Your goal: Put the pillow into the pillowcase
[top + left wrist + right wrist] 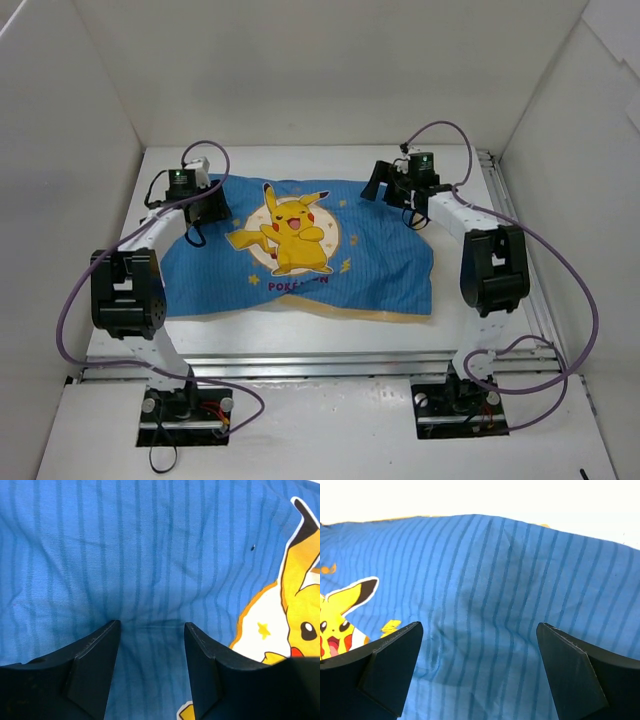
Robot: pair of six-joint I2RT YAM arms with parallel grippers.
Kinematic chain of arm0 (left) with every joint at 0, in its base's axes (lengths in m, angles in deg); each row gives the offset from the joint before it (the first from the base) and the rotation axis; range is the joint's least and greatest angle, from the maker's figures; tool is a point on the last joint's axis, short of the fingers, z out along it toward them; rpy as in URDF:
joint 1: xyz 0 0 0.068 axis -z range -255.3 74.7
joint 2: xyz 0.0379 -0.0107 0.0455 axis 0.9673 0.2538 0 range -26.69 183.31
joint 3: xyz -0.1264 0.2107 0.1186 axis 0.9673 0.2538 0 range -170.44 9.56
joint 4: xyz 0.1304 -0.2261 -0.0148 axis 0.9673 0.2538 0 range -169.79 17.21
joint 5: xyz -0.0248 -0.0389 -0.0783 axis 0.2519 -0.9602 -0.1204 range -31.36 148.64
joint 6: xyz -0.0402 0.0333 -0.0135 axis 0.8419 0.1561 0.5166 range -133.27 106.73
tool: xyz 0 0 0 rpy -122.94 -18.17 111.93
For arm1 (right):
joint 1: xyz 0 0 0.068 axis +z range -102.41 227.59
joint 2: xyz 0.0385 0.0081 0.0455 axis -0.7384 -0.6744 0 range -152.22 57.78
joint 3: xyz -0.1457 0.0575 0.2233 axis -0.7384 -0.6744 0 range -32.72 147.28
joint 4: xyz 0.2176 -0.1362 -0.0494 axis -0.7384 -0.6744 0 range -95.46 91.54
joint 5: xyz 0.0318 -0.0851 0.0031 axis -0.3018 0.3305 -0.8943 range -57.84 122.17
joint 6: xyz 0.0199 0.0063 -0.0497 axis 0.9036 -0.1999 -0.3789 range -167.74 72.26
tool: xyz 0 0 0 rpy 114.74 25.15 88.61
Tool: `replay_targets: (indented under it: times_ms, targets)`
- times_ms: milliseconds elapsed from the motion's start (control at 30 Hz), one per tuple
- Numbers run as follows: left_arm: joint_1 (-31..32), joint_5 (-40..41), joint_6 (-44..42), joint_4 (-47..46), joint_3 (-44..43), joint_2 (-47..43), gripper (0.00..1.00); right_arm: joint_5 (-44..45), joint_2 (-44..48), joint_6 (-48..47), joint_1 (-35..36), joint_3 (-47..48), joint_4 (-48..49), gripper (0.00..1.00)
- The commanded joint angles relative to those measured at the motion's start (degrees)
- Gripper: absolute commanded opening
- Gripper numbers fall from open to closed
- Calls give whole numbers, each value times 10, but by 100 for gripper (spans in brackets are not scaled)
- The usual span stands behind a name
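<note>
The pillowcase (375, 270) lies blue face up across the middle of the table, its yellow Pikachu print (290, 232) at the centre. It looks plump. A pale yellow edge (340, 312) runs along its near side. The pillow itself is hidden. My left gripper (205, 207) is at the case's far left corner, jaws partly open. In the left wrist view its fingertips (114, 626) touch the striped cloth (150, 555), which dimples between them with no fold pinched. My right gripper (384, 188) hangs wide open over the far right part of the pillowcase (495, 580), with nothing between its fingers (410, 635).
White walls close in the table on the left, back and right. A metal rail (320, 362) runs along the near edge and another (498, 190) along the right side. Purple cables (585, 300) loop out from both arms.
</note>
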Motion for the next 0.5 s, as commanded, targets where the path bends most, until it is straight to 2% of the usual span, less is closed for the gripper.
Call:
replay_targets:
  times_ms: [0, 67, 167, 333, 467]
  targets:
    - [-17, 23, -27, 16, -10, -38, 50, 14, 53, -2, -5, 22, 43, 94]
    - [-22, 42, -27, 18, -12, -37, 51, 63, 98, -12, -3, 13, 42, 97]
    - [-28, 47, -21, 41, -25, -30, 50, 62, 114, -20, -11, 16, 37, 98]
    - [-33, 30, -16, 24, -16, -61, 50, 114, 14, -30, -11, 73, -1, 97]
    - [-3, 36, -39, 55, -15, -78, 50, 148, -50, -27, -15, 97, -21, 92]
